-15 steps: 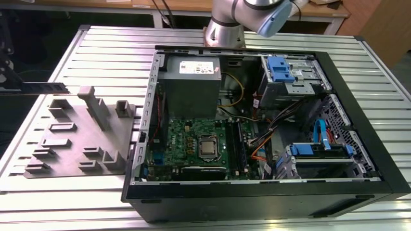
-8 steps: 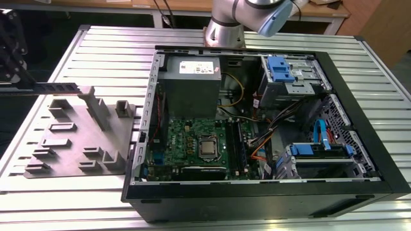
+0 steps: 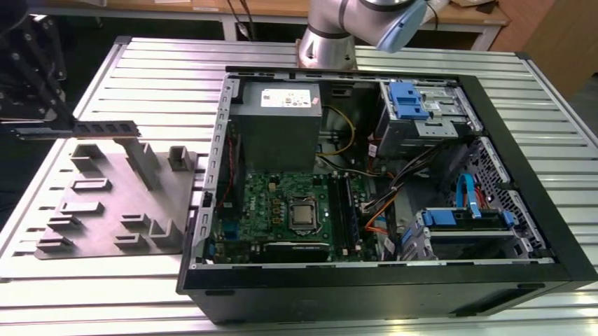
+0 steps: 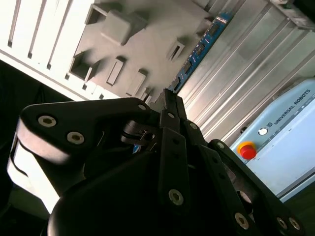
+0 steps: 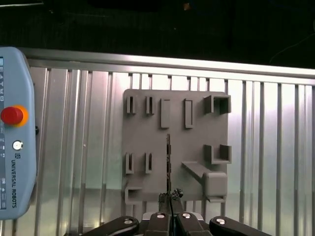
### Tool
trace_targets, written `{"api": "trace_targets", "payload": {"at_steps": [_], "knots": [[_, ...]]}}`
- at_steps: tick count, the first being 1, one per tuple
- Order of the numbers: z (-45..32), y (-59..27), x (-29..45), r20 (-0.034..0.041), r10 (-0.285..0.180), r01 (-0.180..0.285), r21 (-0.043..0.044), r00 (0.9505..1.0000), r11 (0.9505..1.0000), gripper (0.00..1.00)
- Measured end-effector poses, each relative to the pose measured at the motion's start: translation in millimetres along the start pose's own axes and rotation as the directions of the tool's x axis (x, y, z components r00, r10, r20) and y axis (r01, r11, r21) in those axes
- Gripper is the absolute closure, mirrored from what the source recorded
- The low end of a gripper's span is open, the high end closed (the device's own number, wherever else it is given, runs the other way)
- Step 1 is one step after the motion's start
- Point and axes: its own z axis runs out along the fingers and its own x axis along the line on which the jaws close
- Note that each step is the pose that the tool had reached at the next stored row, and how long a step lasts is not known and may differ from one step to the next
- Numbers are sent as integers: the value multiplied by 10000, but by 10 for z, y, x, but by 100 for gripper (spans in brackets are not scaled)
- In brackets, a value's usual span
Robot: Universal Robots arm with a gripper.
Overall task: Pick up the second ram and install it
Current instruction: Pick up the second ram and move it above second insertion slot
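The second ram (image 3: pixel 108 129) is a long narrow stick held level in the air over the far edge of the grey holder plate (image 3: pixel 103 210), at the exterior view's left. My gripper (image 3: pixel 64 130) is shut on the middle of it. In the second wrist view the ram (image 4: pixel 203 43) shows as a blue-green board reaching out from the gripper (image 4: pixel 168 94). In the first wrist view the ram (image 5: pixel 168 162) is edge-on, a thin dark line above the holder plate (image 5: pixel 147 132), with the gripper (image 5: pixel 170 196) closed on its middle.
An open black computer case (image 3: pixel 523 189) lies on the slatted metal table (image 3: pixel 150 63), with a green motherboard (image 3: pixel 271 203), long black slots (image 3: pixel 345 213) and a grey power supply (image 3: pixel 277 126). A teach pendant (image 5: pixel 15 142) lies beside the holder plate.
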Motion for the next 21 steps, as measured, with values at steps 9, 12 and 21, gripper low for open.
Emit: {"api": "trace_targets", "payload": {"at_steps": [9,12,21], "knots": [[-16,-342,10,0,-1,1,-2,10000,10000,92],[-22,-447,13,-1,0,0,-3,10000,10000,92],[-38,-802,24,0,1,-1,-5,10000,10000,92]]}}
